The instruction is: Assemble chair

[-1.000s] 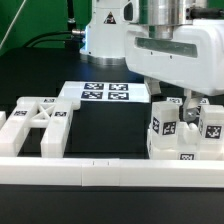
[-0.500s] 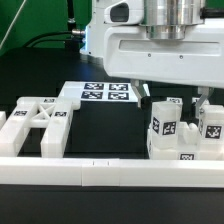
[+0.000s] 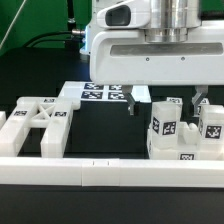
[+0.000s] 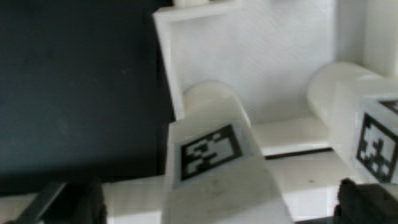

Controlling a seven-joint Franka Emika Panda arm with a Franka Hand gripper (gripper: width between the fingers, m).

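While the chair is plainly far from finished, the arm looks to be between grips. The end effector [image 3: 167, 100] hangs with its two fingers [image 3: 133, 100] spread wide, pinching nothing. It sits directly over the cluster of tagged chair pieces [image 3: 178, 132]. That cluster stands on the black desk [image 3: 105, 140], nearer the camera than the marker board [image 3: 100, 93] and toward the exterior view's right of it. One finger hangs just off the marker board's near corner and the other above the cluster's far side, neither touching plastic.

In the wrist view a tagged upright post [image 4: 217, 140] stands between the dark fingertips. A second tagged post [image 4: 365, 115] is just beside it on a white slab [image 4: 240, 50]. Whether the posts are seated in that slab or only resting on it, I cannot make out.

The braced frame piece [image 3: 35, 122] lies flat toward the exterior view's left of the marker board, well apart from the cluster.

I'd judge the step in hand to be work on these posts, with the frame piece not yet joined. If a grasp comes next, it calls for a straight descent centred on one post. The fingers should close on its flat faces without nudging the neighbouring post.
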